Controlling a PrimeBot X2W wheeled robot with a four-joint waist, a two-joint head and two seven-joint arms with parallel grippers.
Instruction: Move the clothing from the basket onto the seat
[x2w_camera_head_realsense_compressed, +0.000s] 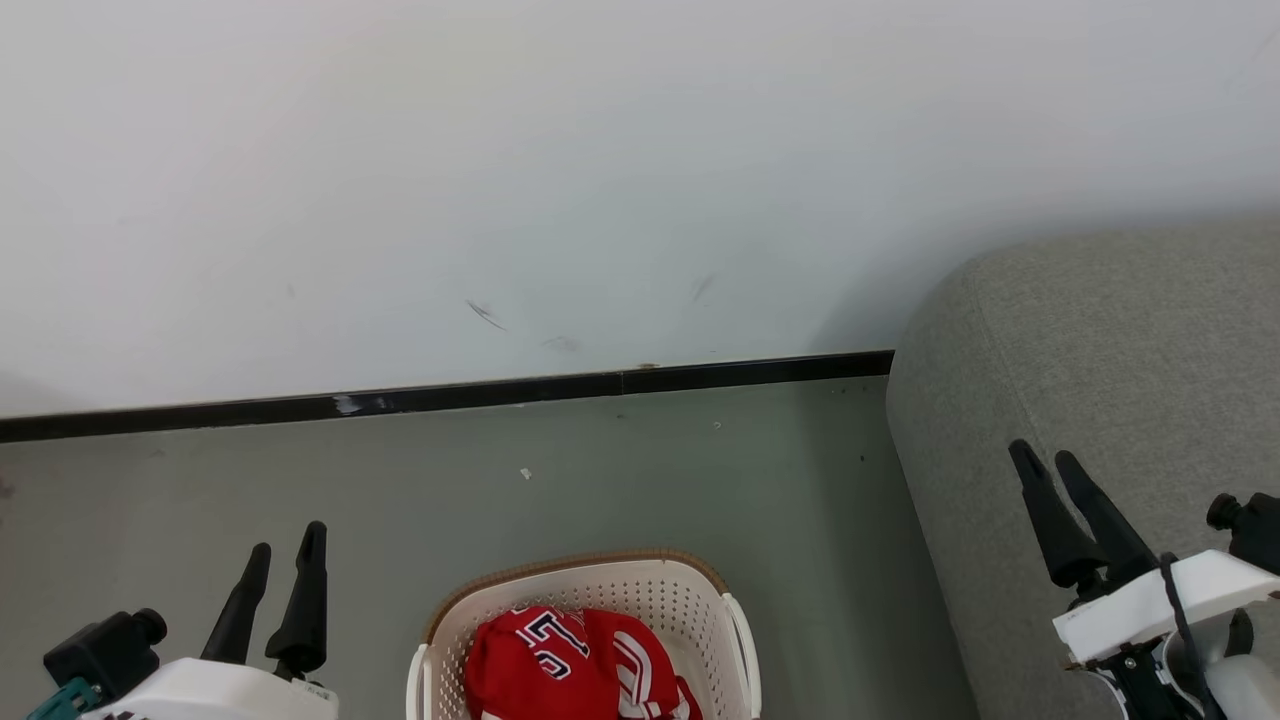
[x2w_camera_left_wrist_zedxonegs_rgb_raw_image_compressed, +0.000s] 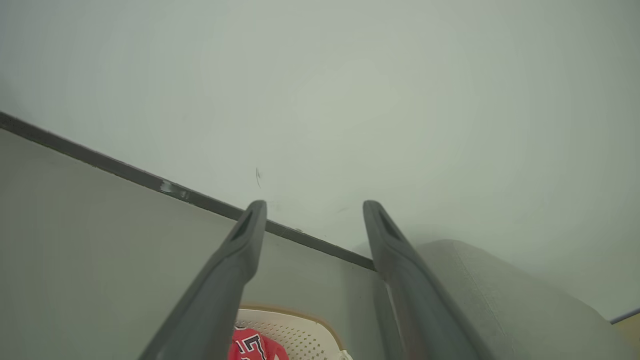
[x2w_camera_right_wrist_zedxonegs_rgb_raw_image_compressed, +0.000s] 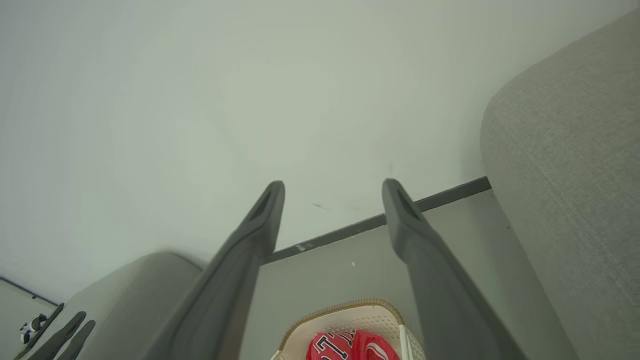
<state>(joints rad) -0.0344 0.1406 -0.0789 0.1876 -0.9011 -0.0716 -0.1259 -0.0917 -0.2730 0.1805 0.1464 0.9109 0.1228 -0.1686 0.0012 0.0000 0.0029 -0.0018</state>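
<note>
The left gripper (x2w_camera_head_realsense_compressed: 288, 540) is low on the left and the right gripper (x2w_camera_head_realsense_compressed: 1042, 452) is low on the right. Both have their two dark fingers spread apart, with nothing between them. Neither one touches anything.

Between them, down low, sits the basket (x2w_camera_head_realsense_compressed: 670, 590). It is white with little holes and a brown rim. The clothing (x2w_camera_head_realsense_compressed: 570, 660) lies bunched up inside it, red with white stripes and big dark-edged white letters on top. None of it is on the seat yet.

I think the clothing is soft, floppy and light. It will not break, but it will droop, and it may slip out if only a thin edge is pinched. A good place to grab looks like the puffy fold on top, in the middle, where the cloth is thick.

Past the basket is grey floor (x2w_camera_head_realsense_compressed: 650, 470). The big grey seat (x2w_camera_head_realsense_compressed: 1100, 380) stands just to the right of the basket. Farthest away are a black strip (x2w_camera_head_realsense_compressed: 500, 392) and the white wall (x2w_camera_head_realsense_compressed: 600, 150).
</note>
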